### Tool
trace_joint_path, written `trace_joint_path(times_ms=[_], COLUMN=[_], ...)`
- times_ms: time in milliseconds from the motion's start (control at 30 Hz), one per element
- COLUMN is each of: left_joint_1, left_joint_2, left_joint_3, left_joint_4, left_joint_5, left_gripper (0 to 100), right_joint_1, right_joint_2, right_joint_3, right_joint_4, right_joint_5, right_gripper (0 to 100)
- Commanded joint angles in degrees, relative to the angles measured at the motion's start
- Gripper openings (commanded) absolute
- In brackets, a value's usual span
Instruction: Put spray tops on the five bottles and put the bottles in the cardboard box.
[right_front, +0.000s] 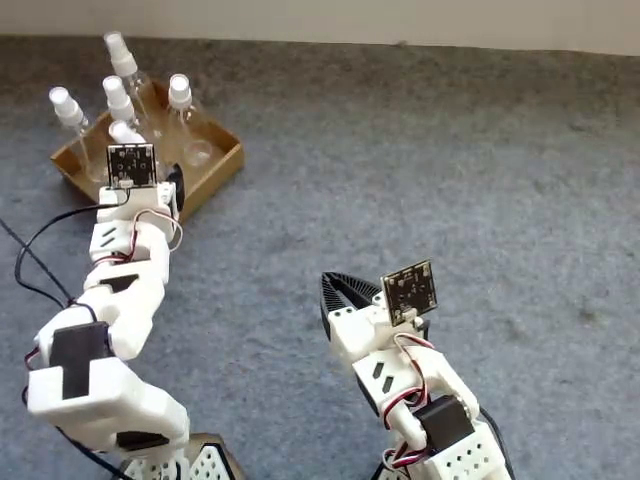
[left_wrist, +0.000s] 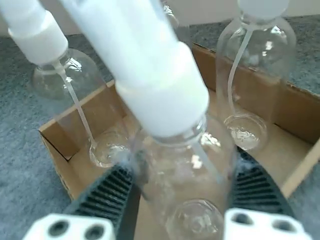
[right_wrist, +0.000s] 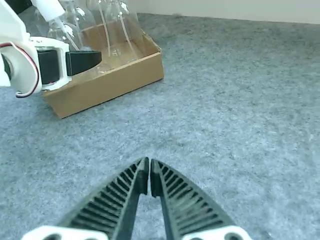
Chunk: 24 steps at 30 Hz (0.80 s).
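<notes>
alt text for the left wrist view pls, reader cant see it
The left pincer grips a clear bottle fitted with a white spray top, close to the camera at the open cardboard box. More spray-topped bottles stand in the box beyond it, with grey carpet around.

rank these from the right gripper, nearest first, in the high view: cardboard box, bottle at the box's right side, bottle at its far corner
From the right gripper:
1. cardboard box, its right-hand wall is closest to the gripper
2. bottle at the box's right side, just inside that wall
3. bottle at the far corner, at the back of the box
</notes>
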Motion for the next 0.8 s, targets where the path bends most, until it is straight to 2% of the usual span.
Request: trace_joint_path(times_ms=[0, 567, 767], left_joint_1=[-0.4, -1.0, -1.8], left_joint_2=[1.1, 1.9, 1.8], left_joint_3=[-4.1, -3.9, -1.4], left_joint_4=[-1.6, -1.5, -1.6], left_joint_5=[-0.6, -0.6, -0.6], left_gripper=[13, 14, 30], right_joint_1=[0.7, 0.7, 0.7], right_joint_2=[-0.5, -0.5, -0.5], right_joint_3=[10.0, 10.0, 10.0], right_joint_4=[0.3, 0.3, 0.3], right_joint_5=[-0.4, -0.3, -0.3], right_gripper=[0.5, 0.5, 0.5])
